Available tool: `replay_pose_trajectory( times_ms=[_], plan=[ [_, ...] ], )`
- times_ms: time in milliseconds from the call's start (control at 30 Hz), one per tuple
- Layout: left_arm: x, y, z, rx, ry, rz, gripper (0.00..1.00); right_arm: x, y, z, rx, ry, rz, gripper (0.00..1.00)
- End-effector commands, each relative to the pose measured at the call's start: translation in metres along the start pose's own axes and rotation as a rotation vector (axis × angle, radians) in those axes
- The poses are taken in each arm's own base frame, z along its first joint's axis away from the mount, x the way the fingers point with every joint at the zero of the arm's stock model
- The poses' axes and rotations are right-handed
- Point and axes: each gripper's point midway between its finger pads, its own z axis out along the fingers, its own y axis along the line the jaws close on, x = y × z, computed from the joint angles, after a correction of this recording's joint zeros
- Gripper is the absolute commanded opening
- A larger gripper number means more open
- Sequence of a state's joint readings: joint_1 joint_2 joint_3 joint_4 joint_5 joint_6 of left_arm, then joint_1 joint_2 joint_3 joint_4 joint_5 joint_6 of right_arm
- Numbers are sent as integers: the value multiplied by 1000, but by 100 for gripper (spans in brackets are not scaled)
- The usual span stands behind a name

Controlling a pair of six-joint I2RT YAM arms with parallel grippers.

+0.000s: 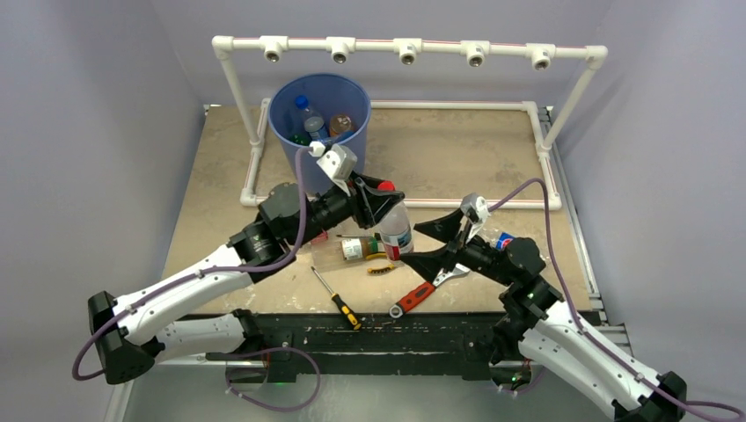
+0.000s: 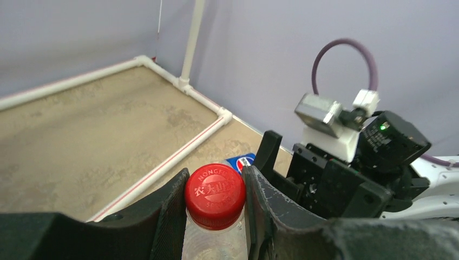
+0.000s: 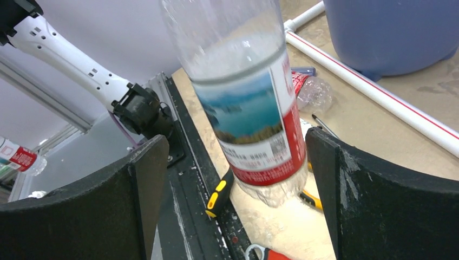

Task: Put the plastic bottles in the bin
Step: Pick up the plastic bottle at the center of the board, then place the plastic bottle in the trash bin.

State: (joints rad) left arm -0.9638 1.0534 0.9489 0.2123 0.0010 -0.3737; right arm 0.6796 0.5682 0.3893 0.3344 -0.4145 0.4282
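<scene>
Along the near edge of the bench (image 1: 457, 149) lie a screwdriver (image 1: 335, 298) and a red-handled wrench (image 1: 412, 300). Just behind them are pliers (image 1: 380, 267) and a second bottle (image 1: 355, 248) on its side. Above these, toward mid-bench, the left gripper (image 2: 214, 181) is clenched on the red cap (image 2: 215, 196) of a clear labelled bottle (image 3: 243, 108), which hangs off the surface. The right gripper (image 3: 235, 141) stands wide apart, grasping nothing, its fingers flanking the bottle's body without touching it. Toward the far left corner stands the bin (image 1: 321, 110), with several bottles inside it, by the left upright of the white pipe frame (image 1: 405, 48). Judged risks: a pinch at the cap alone may let the body swing or slip, dropping it among the tools. A sideways carry may strike a right finger, and a low approach may knock the bin's rim.
</scene>
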Motion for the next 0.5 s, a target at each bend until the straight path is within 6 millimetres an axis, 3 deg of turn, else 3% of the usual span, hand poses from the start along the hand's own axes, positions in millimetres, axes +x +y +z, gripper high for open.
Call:
replay_pose_trajectory(
  times_ms=[0,33,133,300,467],
  plan=[
    [-31,-20,-14,67,44,113,0,-2,1,-5,9,12,-27,99],
    [-34,-22,-17,68,56,125,0,-4,3,-5,4,9,-27,99],
    [-71,-18,-26,18,-29,191,0,-12,6,-7,2,-17,-30,99],
    [-159,3,-59,-185,-315,321,0,-29,8,-18,41,-87,-28,99],
    [-219,25,-89,-395,-532,481,0,-26,-5,-29,121,-145,14,99]
  ],
)
